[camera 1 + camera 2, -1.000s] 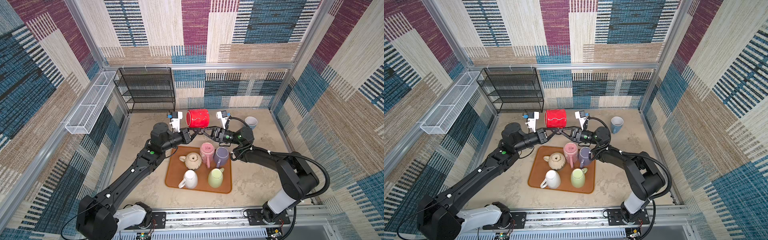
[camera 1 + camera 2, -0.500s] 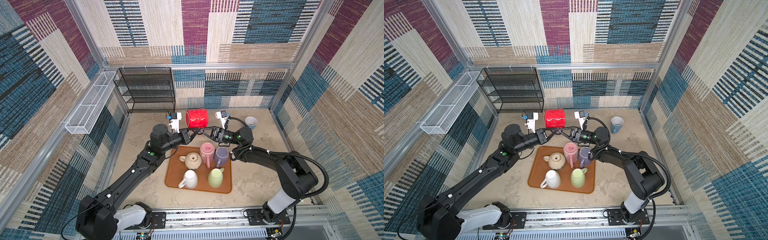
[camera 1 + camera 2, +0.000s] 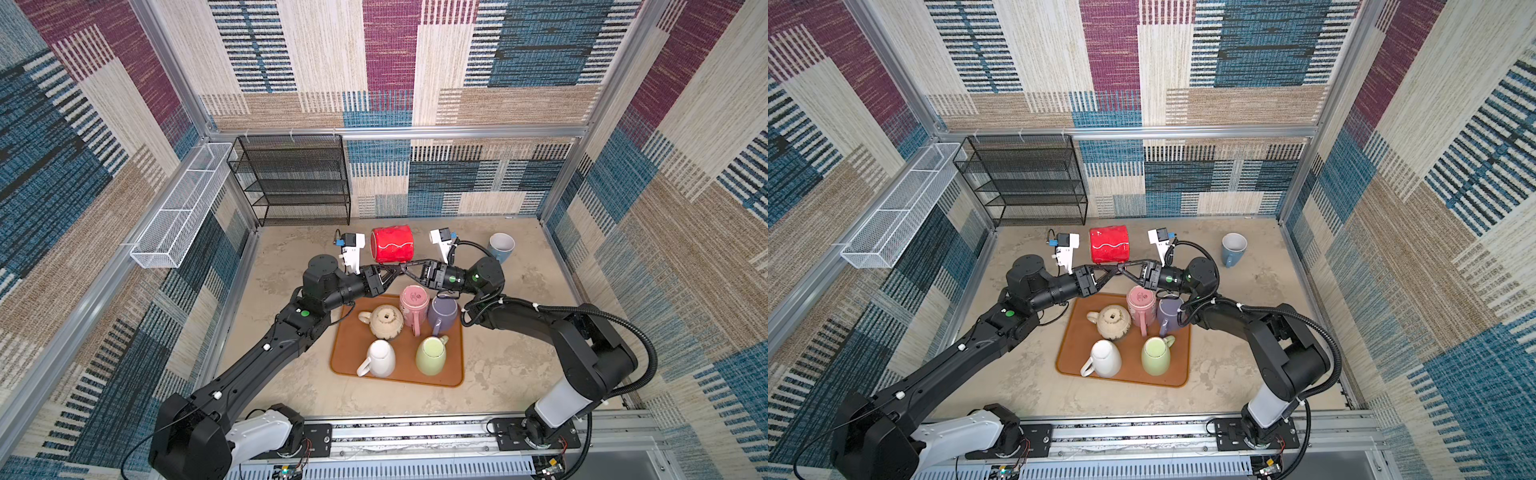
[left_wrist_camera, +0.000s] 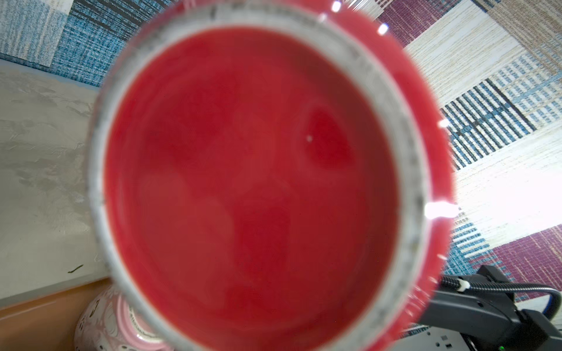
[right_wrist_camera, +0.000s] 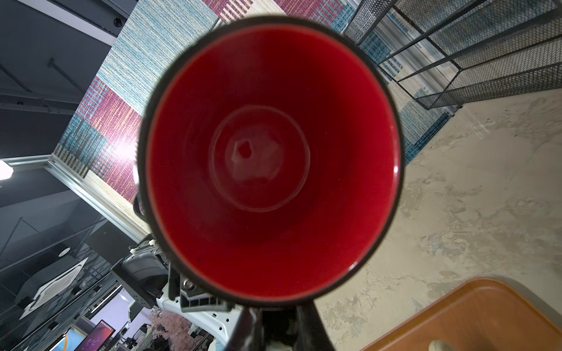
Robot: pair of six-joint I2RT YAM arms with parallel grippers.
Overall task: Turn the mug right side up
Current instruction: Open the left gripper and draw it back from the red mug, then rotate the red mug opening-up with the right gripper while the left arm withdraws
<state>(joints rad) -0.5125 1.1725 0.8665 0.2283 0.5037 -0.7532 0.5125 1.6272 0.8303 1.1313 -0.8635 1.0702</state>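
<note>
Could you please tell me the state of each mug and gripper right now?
red mug: held aloft, on its side.
right gripper: shut on red mug.
left gripper: beside it, grip unclear.
blue mug: upright.
pink mug: upside down.
beige mug: upside down.
white mug: upside down.
purple mug: upside down.
green mug: upside down.

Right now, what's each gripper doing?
Left gripper: at the red mug; open or shut cannot be told.
Right gripper: shut on the red mug.
</note>
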